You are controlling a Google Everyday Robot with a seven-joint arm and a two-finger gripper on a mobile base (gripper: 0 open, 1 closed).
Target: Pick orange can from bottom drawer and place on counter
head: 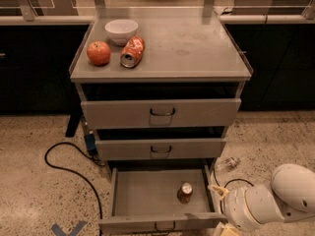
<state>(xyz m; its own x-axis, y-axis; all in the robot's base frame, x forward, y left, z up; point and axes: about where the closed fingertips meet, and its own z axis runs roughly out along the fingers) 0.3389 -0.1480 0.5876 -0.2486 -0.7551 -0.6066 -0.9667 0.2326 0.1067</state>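
The orange can (185,192) stands upright in the open bottom drawer (147,200), right of its middle, silver top up. The drawer's low front panel (162,223) with a dark loop handle is at the bottom edge of the view. The counter (197,48) is the grey cabinet top above. My gripper (220,209) is at the lower right, on the white arm (266,203), beside the drawer's right front corner and just right of the can. Its cream fingertips (216,189) stand apart and hold nothing.
On the counter's left stand a white bowl (121,31), a red apple (98,52) and a dented orange-red can (132,52) on its side. Two upper drawers (162,113) are slightly ajar. A black cable (64,161) and a clear bottle (227,163) lie on the floor.
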